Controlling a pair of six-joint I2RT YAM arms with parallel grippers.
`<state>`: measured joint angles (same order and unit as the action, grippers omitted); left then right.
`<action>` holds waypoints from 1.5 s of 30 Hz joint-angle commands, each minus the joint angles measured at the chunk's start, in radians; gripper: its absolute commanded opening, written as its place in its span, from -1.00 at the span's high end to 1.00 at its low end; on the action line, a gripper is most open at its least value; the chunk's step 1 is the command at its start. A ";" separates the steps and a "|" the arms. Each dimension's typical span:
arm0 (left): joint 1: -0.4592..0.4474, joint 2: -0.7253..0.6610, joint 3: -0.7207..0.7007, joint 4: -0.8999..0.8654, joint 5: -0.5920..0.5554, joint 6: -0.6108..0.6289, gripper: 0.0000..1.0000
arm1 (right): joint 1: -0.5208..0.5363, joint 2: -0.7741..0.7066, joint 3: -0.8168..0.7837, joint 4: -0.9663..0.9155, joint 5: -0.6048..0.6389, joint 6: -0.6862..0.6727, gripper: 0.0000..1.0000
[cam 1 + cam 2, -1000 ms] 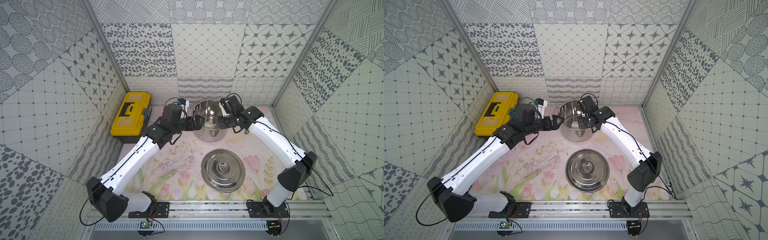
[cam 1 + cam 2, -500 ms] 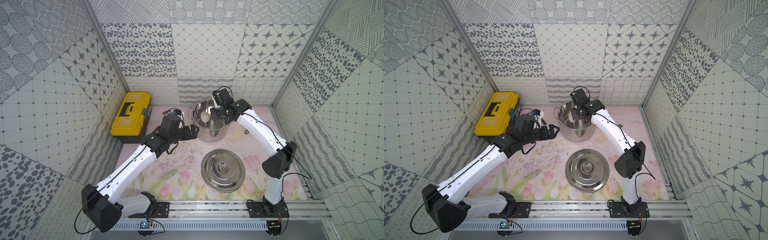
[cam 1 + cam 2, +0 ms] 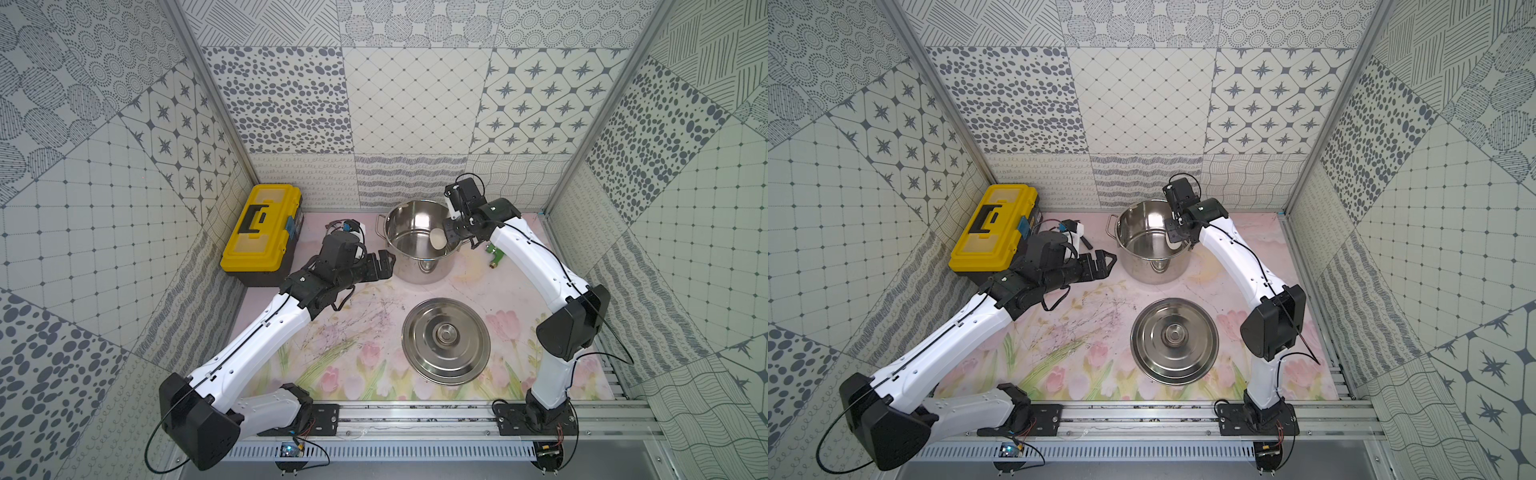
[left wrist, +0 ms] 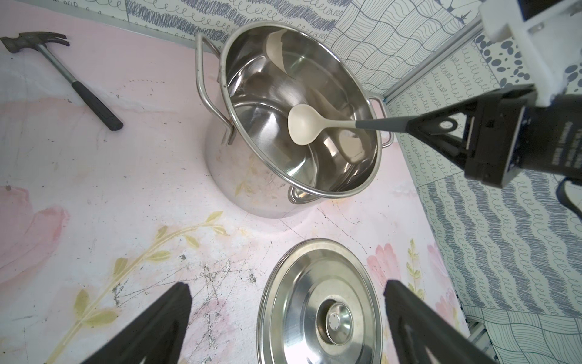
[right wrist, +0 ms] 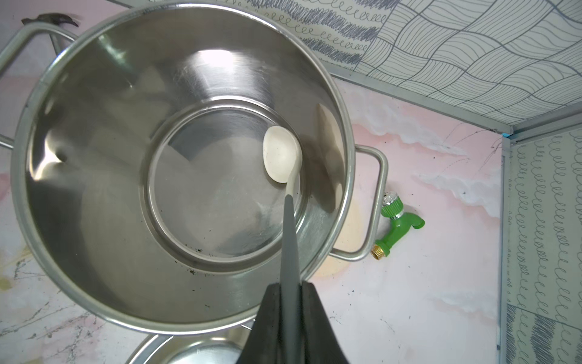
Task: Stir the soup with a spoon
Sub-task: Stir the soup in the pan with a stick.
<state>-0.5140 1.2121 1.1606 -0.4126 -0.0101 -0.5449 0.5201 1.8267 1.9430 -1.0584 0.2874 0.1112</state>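
The right gripper (image 5: 289,291) clamps the spoon (image 5: 282,154) by its handle so the bowl reaches into the pot (image 5: 94,220) for stirring; the left gripper (image 3: 380,266) hovers left of it, jaws apart

Right end effector (image 5: 290,285) clamped, left end effector (image 4: 286,285) spread

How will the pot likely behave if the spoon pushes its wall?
The pot looks empty, so probably light and apt to slide on the smooth mat. Its wide flat base makes tipping unlikely. The open left gripper is not bracing it.
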 commanded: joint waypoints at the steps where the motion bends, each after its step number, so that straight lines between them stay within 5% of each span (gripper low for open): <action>1: -0.001 0.006 0.014 0.053 -0.010 0.036 -0.99 | 0.008 -0.098 -0.050 0.032 -0.013 -0.024 1.00; 11: -0.001 0.020 0.045 0.061 -0.015 0.042 -0.99 | 0.078 -0.135 -0.090 0.037 -0.126 0.052 1.00; 19: 0.000 0.008 0.040 0.052 -0.019 0.024 -0.99 | 0.112 -0.006 0.075 0.041 -0.043 0.049 1.00; 29: -0.002 -0.029 0.017 0.046 -0.022 0.006 -0.99 | 0.030 0.074 0.192 0.027 0.014 0.027 1.00; 45: -0.001 0.003 0.032 0.078 -0.012 0.031 -0.99 | -0.022 -0.110 -0.054 0.019 -0.010 -0.030 1.00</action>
<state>-0.5140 1.2022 1.1751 -0.4068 -0.0212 -0.5289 0.4984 1.7840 1.9209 -1.0679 0.2852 0.0959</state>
